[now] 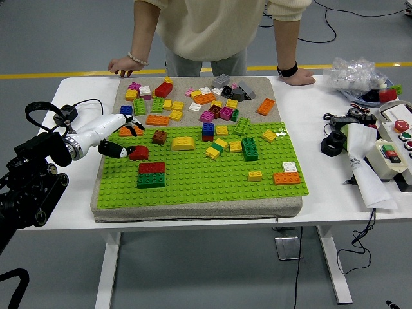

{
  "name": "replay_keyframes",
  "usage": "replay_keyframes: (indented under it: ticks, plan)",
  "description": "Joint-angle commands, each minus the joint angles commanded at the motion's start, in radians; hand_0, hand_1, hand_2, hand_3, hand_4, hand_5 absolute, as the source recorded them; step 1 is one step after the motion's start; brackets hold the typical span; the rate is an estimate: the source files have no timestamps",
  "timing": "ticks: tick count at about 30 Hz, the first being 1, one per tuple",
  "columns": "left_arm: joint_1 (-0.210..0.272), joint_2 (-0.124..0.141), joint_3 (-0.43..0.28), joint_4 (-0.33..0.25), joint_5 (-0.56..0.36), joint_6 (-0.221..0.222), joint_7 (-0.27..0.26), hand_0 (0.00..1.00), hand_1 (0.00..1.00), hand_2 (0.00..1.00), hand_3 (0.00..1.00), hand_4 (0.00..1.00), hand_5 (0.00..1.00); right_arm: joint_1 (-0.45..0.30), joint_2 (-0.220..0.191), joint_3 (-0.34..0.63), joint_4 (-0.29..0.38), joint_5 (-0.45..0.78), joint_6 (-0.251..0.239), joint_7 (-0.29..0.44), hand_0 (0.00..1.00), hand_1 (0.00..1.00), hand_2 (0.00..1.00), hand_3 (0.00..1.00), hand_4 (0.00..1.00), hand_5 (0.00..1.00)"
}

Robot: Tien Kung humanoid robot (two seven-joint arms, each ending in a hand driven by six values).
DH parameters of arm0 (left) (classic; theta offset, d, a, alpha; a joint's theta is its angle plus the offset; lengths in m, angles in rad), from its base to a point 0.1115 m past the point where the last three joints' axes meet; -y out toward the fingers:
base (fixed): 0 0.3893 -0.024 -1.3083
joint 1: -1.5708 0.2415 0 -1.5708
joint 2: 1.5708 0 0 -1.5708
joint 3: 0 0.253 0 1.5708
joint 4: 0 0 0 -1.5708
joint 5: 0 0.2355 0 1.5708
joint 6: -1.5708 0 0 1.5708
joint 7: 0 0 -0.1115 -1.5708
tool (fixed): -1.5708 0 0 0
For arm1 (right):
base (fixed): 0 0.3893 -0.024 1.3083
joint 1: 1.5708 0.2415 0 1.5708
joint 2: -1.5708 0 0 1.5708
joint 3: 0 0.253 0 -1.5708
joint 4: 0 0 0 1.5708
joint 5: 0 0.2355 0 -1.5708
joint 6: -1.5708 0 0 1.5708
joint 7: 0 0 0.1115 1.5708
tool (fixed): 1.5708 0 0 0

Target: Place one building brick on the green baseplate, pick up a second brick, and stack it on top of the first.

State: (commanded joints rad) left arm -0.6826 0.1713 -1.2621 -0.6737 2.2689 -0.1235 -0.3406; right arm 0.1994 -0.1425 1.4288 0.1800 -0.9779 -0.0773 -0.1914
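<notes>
Left hand over green baseplate edge, fingers spread and loose, fingertips at loose red brick, gripping nothing.

Across my tabletop a person leans, both palms planted on its far edge. To my right sit a crumpled plastic bag, a button box and black cables.
</notes>
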Motion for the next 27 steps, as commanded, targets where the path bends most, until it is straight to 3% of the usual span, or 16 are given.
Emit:
replay_keyframes:
  ticks: [1, 6, 7, 14, 27]
  plan:
    - [-0.005, -0.004, 0.000, 0.015, 0.000, 0.001, -0.002, 0.825, 0.758, 0.657, 0.803, 0.769, 0.002, 0.000, 0.000, -0.001, 0.000, -0.001, 0.000, 0.000, 0.781, 0.719, 0.755, 0.687, 0.914, 0.642]
    - [-0.025, -0.022, 0.000, 0.075, 0.000, 0.005, -0.008, 0.825, 0.758, 0.657, 0.803, 0.769, 0.002, 0.004, 0.000, -0.005, 0.000, -0.003, -0.001, 0.001, 0.781, 0.719, 0.755, 0.687, 0.914, 0.642]
    - [-0.027, -0.023, 0.000, 0.081, 0.000, 0.006, -0.009, 0.875, 0.802, 0.775, 0.833, 0.855, 0.024, 0.004, 0.000, -0.005, 0.000, -0.004, -0.001, 0.001, 0.781, 0.719, 0.754, 0.687, 0.914, 0.641]
    - [-0.049, -0.037, -0.002, 0.153, 0.000, 0.015, -0.011, 0.883, 0.808, 0.780, 0.838, 0.858, 0.021, 0.005, 0.000, -0.008, 0.000, -0.005, 0.000, -0.001, 0.781, 0.719, 0.753, 0.687, 0.914, 0.642]
    - [-0.082, -0.050, 0.010, 0.225, 0.000, 0.044, -0.015, 0.882, 0.804, 0.777, 0.837, 0.868, 0.015, 0.007, 0.001, -0.009, 0.000, 0.000, 0.001, 0.000, 0.781, 0.718, 0.752, 0.686, 0.915, 0.642]
